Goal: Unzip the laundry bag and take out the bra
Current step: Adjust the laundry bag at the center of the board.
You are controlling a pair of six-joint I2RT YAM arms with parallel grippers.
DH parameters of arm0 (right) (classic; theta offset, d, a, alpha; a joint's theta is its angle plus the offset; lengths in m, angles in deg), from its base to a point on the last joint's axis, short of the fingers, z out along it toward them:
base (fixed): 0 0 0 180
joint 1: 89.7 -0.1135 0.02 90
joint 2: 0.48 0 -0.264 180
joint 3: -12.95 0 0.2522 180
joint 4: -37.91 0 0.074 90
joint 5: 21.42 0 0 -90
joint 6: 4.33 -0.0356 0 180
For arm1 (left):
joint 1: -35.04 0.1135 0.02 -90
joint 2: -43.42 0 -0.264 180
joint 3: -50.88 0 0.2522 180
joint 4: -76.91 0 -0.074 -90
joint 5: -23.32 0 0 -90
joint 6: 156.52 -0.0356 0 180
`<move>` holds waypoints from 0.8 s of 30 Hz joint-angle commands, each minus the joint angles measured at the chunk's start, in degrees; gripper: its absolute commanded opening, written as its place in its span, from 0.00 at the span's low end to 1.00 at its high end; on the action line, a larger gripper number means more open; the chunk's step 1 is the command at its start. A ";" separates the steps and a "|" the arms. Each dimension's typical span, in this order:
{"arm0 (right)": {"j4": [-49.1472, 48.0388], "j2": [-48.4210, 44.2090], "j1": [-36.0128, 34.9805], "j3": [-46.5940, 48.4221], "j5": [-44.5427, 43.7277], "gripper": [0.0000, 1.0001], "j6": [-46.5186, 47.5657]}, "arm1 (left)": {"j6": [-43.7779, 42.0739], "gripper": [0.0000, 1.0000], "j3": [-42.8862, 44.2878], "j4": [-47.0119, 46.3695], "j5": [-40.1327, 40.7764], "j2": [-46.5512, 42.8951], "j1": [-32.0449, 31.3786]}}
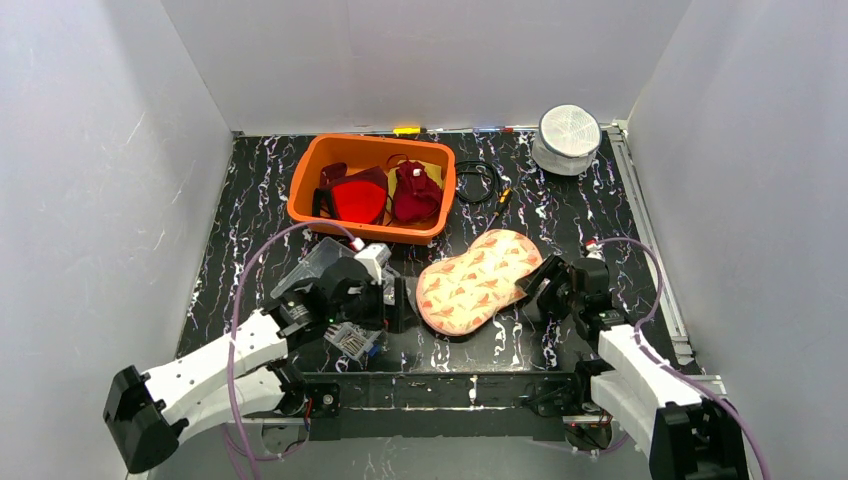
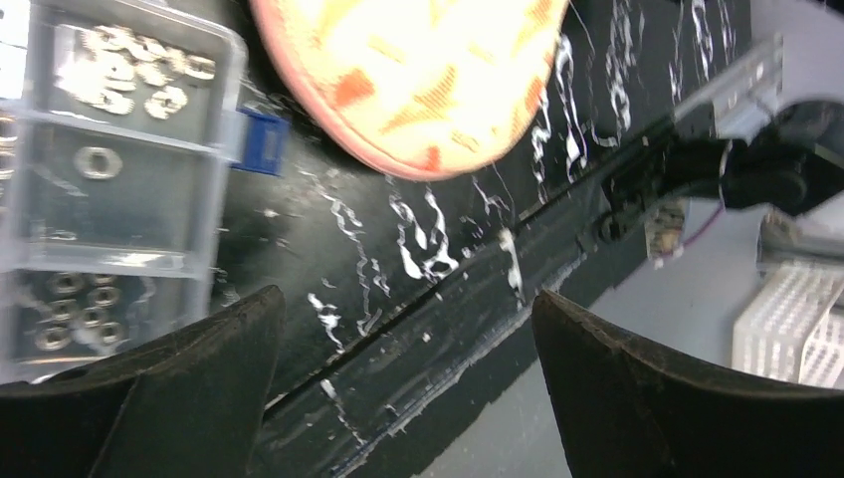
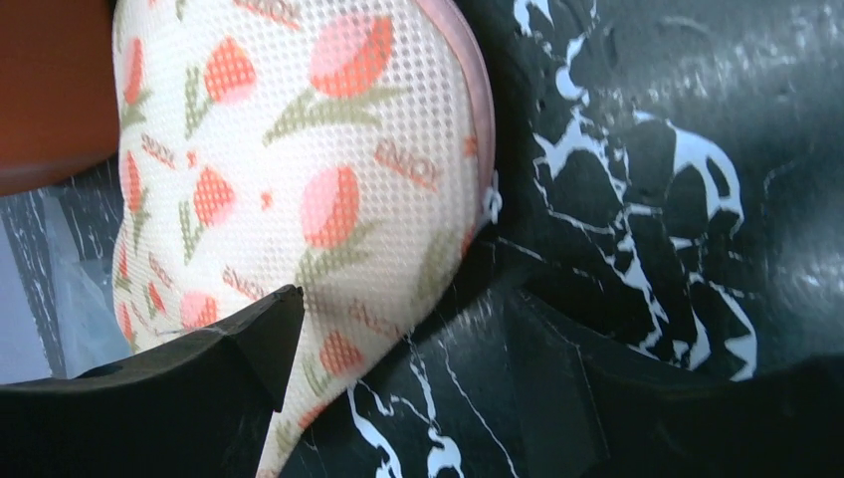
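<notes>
The laundry bag (image 1: 475,280) is a cream mesh pouch with orange and pink flowers, lying flat on the black marbled table. Its pink zipper edge (image 3: 476,110) runs shut, with a small white pull (image 3: 490,204) on it. The bra is hidden. My left gripper (image 1: 402,305) is open and empty just left of the bag, whose end shows in the left wrist view (image 2: 418,70). My right gripper (image 1: 528,285) is open at the bag's right end. In the right wrist view the bag's lower edge (image 3: 328,358) lies between the open jaws (image 3: 408,309), next to the left finger (image 3: 199,388).
An orange basin (image 1: 305,185) holding red garments (image 1: 385,195) stands behind the bag. A clear box of metal hardware (image 1: 352,340) lies under the left arm and shows in the left wrist view (image 2: 100,159). A black cable (image 1: 478,180) and a white round mesh case (image 1: 568,138) are at the back right.
</notes>
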 commanded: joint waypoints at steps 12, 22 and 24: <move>10.88 -10.03 0.27 2.15 -0.43 0.83 -0.55 | 17.91 0.89 -5.21 -14.77 7.72 11.37 -12.80; 11.79 -11.30 0.14 7.52 1.49 0.85 -5.56 | 21.74 0.78 0.18 -17.85 13.13 26.99 -13.16; 12.29 -11.44 0.18 8.15 1.65 0.85 -5.48 | 22.87 0.78 1.37 -16.48 14.51 29.29 -13.16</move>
